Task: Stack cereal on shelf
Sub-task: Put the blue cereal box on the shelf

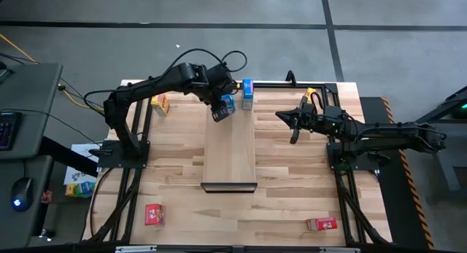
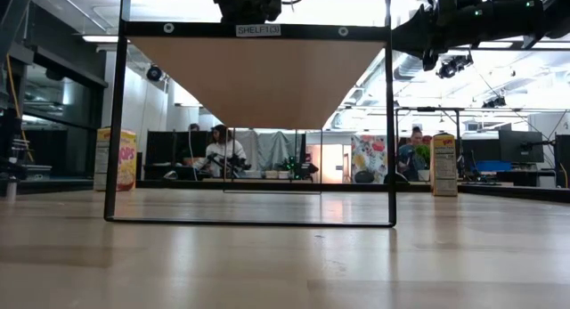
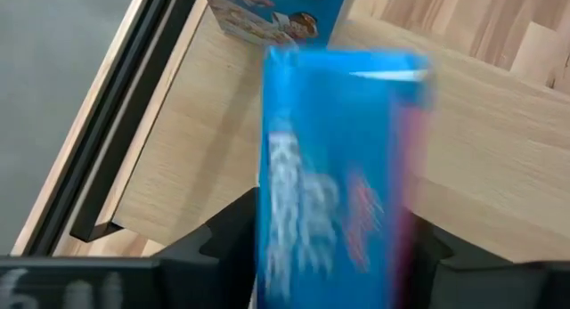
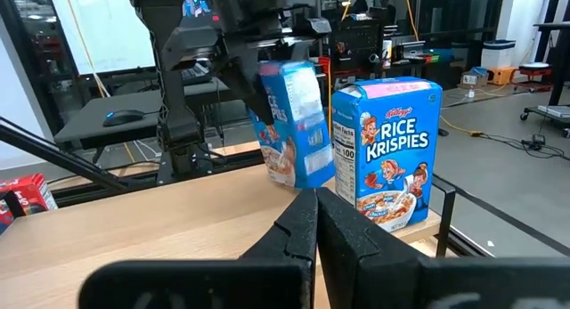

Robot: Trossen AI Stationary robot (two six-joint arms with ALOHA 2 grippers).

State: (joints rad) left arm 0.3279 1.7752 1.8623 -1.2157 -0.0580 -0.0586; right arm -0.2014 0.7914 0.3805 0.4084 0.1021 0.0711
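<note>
The shelf point(image 1: 230, 147) is a pale plank down the table's middle, with a dark lip at its near end. One blue cereal box point(image 1: 247, 94) stands upright on the shelf's far end; it also shows in the right wrist view point(image 4: 387, 153). My left gripper point(image 1: 221, 107) is over the shelf's far end, opening around the second blue box point(image 4: 294, 122), just left of the standing one. My right gripper point(image 1: 293, 127) is shut and empty, right of the shelf. Yellow boxes point(image 1: 159, 103) point(image 2: 443, 164) and red boxes point(image 1: 153, 213) point(image 1: 321, 224) stand on the table. My left gripper has the blue box between its two fingers point(image 3: 223, 247), on two opposite sides near its upper end point(image 3: 267, 220). The fingers come from above, pointing down. The box is tilted below them, over the shelf; whether its bottom edge point(image 4: 298, 180) touches the plank I cannot tell.
The shelf sits raised in a black frame point(image 2: 116, 122). The arm bases stand at the table's left point(image 1: 120, 147) and right point(image 1: 343, 154). People sit in the room beyond the table point(image 2: 218, 149).
</note>
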